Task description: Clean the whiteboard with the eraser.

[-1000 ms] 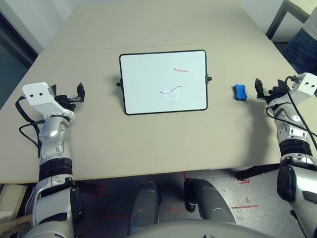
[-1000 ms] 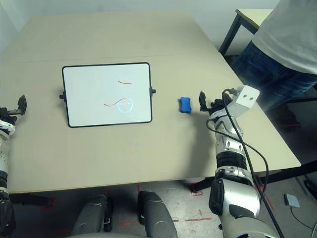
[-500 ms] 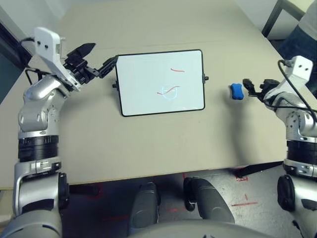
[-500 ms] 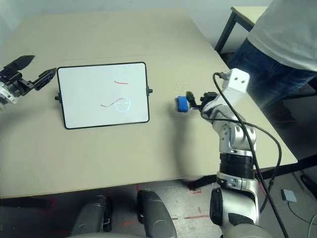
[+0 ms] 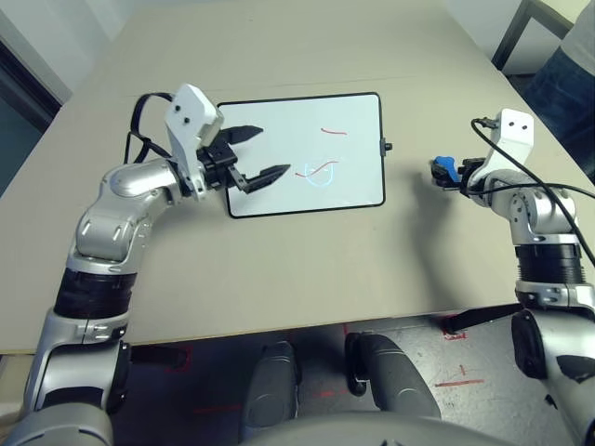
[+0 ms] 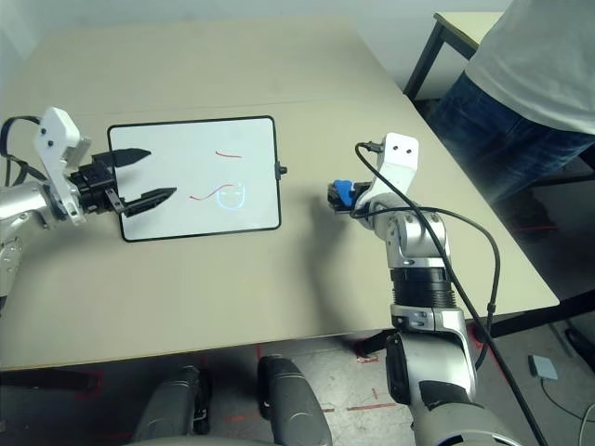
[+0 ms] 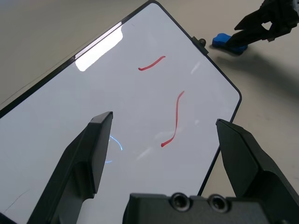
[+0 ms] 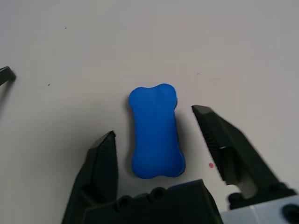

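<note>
Right wrist view: eraser (image 8: 155,138) sits between your right gripper's (image 8: 159,140) parted jaws; light, firm block, pinch its waist, whiteboard (image 5: 307,153) at 9 o'clock.

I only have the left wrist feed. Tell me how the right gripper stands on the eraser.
Observer: The right gripper straddles the eraser, one finger on each long side, with gaps showing; open, not clamped.
Operator: Confirm the eraser is flat on the table.
Observer: It lies flat on the table, off the whiteboard, beyond its short edge on the robot's right.
Operator: Report where my left gripper sits over the board.
Observer: The left gripper, open, hangs over the board's left part, its fingertips pointing toward the red scribbles.
Operator: Note anything near the right arm.
Observer: A person stands past the table's right side.
</note>
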`<state>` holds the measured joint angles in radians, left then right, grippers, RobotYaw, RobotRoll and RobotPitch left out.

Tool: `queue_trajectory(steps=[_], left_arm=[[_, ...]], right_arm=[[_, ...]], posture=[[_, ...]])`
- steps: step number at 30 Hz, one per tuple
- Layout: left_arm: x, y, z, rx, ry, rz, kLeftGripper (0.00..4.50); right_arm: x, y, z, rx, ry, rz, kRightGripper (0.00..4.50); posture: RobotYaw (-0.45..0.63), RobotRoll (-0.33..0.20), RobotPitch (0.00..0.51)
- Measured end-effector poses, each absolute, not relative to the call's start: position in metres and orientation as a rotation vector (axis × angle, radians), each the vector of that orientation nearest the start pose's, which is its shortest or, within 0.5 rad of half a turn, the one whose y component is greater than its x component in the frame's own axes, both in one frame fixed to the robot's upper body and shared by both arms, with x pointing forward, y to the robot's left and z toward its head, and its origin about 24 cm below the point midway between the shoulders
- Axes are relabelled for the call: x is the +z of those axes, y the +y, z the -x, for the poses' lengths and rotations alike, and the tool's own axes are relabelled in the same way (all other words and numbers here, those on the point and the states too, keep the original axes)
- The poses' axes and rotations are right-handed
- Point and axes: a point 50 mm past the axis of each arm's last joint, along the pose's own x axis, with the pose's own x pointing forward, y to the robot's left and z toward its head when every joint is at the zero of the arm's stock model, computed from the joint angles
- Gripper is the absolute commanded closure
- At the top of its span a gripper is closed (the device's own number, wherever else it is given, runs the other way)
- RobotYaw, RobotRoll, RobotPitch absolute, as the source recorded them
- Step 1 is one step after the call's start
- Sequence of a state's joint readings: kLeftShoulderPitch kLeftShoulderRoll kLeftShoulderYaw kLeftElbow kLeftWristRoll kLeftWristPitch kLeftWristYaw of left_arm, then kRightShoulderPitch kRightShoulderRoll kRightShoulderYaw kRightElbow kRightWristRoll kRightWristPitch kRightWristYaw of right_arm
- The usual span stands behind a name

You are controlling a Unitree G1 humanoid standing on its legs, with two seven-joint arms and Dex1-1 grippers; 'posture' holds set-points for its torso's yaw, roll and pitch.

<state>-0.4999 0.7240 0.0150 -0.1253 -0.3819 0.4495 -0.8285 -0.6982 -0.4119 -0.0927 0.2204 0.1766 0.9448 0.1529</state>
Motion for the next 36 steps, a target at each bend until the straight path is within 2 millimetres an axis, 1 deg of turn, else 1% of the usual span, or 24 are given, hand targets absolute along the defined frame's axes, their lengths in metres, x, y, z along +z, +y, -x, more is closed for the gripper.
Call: queue_trajectory(steps=[1, 4, 7, 8, 9, 12, 15, 18, 19, 20, 26, 28, 30, 36], left_arm=[[0.201, 0.2, -0.298, -0.846, -0.014, -0.403, 0.0], [0.201, 0.199, -0.298, -0.849, -0.014, -0.405, 0.0], [0.202, 0.199, -0.298, -0.849, -0.014, -0.405, 0.0], [0.201, 0.199, -0.298, -0.849, -0.013, -0.404, 0.0], [0.201, 0.199, -0.298, -0.849, -0.014, -0.403, 0.0], [0.201, 0.198, -0.298, -0.851, -0.016, -0.398, 0.0], [0.2, 0.197, -0.298, -0.852, -0.018, -0.394, 0.0], [0.201, 0.197, -0.298, -0.851, -0.02, -0.394, 0.0], [0.201, 0.197, -0.298, -0.851, -0.021, -0.394, 0.0], [0.201, 0.197, -0.298, -0.85, -0.021, -0.394, 0.0], [0.202, 0.196, -0.299, -0.846, -0.028, -0.388, 0.0], [0.202, 0.195, -0.299, -0.842, -0.032, -0.385, 0.0], [0.204, 0.195, -0.3, -0.84, -0.039, -0.383, 0.0], [0.207, 0.193, -0.301, -0.837, -0.052, -0.379, 0.0]], right_arm=[[0.14, -0.214, -0.353, 0.042, 0.456, 0.11, 2.08], [0.138, -0.215, -0.353, 0.029, 0.475, 0.117, 3.08], [0.14, -0.214, -0.351, 0.025, 0.476, 0.12, 3.88], [0.14, -0.214, -0.351, 0.023, 0.476, 0.12, 3.98], [0.14, -0.214, -0.351, 0.02, 0.475, 0.12, 3.36], [0.137, -0.214, -0.349, 0.012, 0.478, 0.116, 2.45], [0.129, -0.213, -0.346, 0.013, 0.498, 0.108, 1.39], [0.13, -0.212, -0.345, 0.005, 0.492, 0.108, 0.39], [0.13, -0.213, -0.344, 0.001, 0.492, 0.109, 0.13], [0.13, -0.213, -0.344, -0.001, 0.493, 0.109, 0.04], [0.129, -0.213, -0.342, 0.0, 0.494, 0.108, 0.04], [0.128, -0.212, -0.34, 0.002, 0.496, 0.108, 0.39], [0.127, -0.211, -0.339, 0.006, 0.496, 0.106, 0.92], [0.127, -0.207, -0.337, 0.018, 0.49, 0.101, 2.9]], posture=[[0.04, 0.0, 0.121], [0.04, 0.0, 0.123], [0.03, 0.0, 0.124], [0.03, 0.0, 0.124], [0.03, 0.0, 0.128], [0.03, 0.0, 0.13], [0.03, 0.0, 0.132], [0.03, 0.0, 0.133], [0.03, 0.0, 0.133], [0.03, 0.0, 0.133], [0.03, 0.0, 0.133], [0.03, 0.0, 0.132], [0.03, 0.0, 0.132], [0.02, 0.0, 0.13]])
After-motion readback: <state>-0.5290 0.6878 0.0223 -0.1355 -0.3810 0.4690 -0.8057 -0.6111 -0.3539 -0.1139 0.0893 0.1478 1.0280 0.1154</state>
